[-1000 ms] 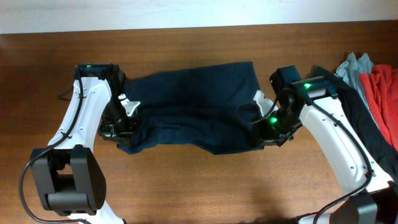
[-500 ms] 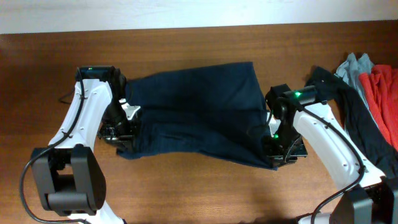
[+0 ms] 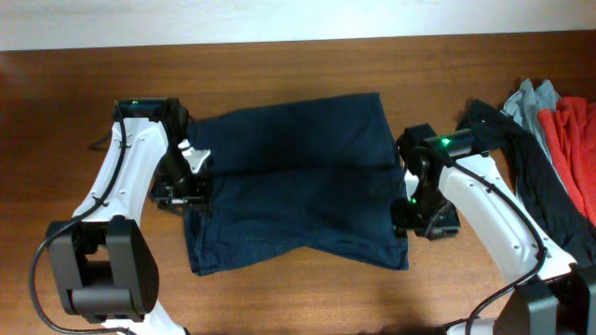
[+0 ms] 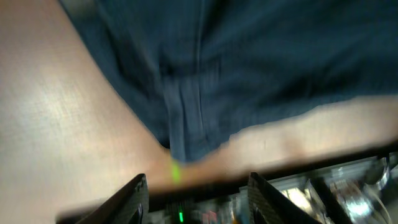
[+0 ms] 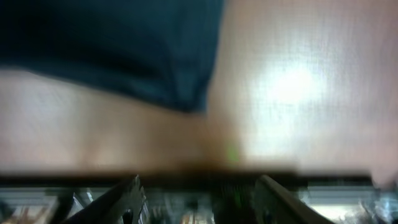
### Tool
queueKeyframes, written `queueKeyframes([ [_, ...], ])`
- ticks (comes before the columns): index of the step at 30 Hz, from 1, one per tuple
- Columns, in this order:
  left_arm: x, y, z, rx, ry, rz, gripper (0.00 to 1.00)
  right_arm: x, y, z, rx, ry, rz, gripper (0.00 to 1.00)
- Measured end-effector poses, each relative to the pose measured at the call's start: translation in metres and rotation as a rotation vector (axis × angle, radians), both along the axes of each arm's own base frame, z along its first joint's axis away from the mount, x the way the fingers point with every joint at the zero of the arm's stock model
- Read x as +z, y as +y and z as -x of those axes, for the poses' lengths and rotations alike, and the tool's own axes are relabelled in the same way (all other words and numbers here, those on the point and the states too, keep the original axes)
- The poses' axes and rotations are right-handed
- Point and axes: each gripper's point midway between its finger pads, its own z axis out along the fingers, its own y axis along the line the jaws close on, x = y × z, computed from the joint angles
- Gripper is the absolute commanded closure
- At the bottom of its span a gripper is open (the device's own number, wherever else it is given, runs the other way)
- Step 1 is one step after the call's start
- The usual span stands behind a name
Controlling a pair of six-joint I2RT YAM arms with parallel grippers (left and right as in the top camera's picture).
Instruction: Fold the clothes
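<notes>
A dark navy garment (image 3: 293, 186) is seen spread at the centre of the wooden table (image 3: 298, 298) in the overhead view, with a crease running across it from 9 to 3 o'clock; the upper layer is laid toward 12 o'clock and a wider, slightly uneven panel toward 6 o'clock. The left gripper (image 3: 185, 190) is placed at the garment's 9 o'clock edge, and the right gripper (image 3: 408, 218) at its edge near 4 o'clock. In the left wrist view, which is blurred, the left gripper (image 4: 196, 180) is shown released, its two fingers (image 4: 138, 194) set apart with only bare table between them, and a seamed corner of the navy cloth (image 4: 249, 56) lies just toward 12 o'clock of the gap. In the equally blurred right wrist view, the right gripper (image 5: 198, 180) is likewise released, and the cloth's corner (image 5: 112, 43) is seen toward 11 o'clock, apart from the fingers (image 5: 132, 194). At the table's 3 o'clock edge a pile of grey (image 3: 533, 100), red (image 3: 573, 140) and black clothes (image 3: 531, 167) is heaped.
</notes>
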Motion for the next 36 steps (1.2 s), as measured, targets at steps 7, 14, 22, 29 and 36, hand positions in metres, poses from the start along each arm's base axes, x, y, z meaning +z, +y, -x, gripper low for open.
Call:
queueKeyframes([
  [7,-0.003,-0.004,-0.122,0.045,-0.498,0.016,0.85,-0.002,0.033,-0.094,-0.048,-0.379,-0.152,0.76],
  [14,-0.018,-0.007,-0.185,0.045,-0.683,0.027,0.92,0.014,0.049,-0.143,-0.139,-0.572,-0.242,0.76],
  [22,-0.101,-0.005,-0.211,0.043,-0.638,0.025,0.99,0.015,0.050,-0.143,-0.157,-0.570,-0.251,0.76],
  [29,-0.102,-0.004,-0.290,0.154,-0.874,0.067,1.00,0.013,0.049,-0.138,-0.161,-0.548,-0.245,0.76],
  [36,-0.095,0.014,-0.347,0.271,-0.905,0.143,0.98,0.020,0.053,-0.156,-0.156,-0.623,-0.268,0.66],
])
